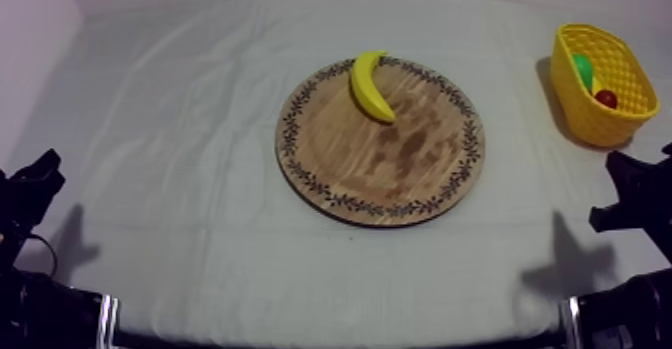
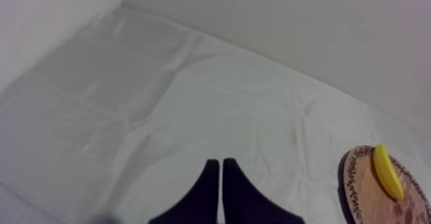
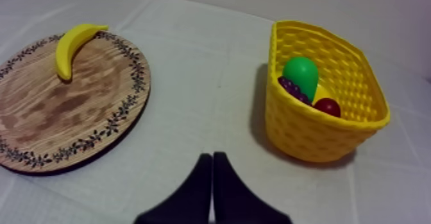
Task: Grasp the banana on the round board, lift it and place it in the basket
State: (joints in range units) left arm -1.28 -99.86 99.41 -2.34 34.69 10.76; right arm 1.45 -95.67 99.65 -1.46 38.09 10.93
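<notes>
Resting on board [image 1: 400, 163], banana [image 1: 365, 85], long axis near-to-far, both jaws closed, empty

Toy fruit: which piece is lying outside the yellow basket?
The banana, lying alone on the round wooden board near its rim. The green pear, purple grapes and small red fruit all sit inside the yellow basket.
</notes>
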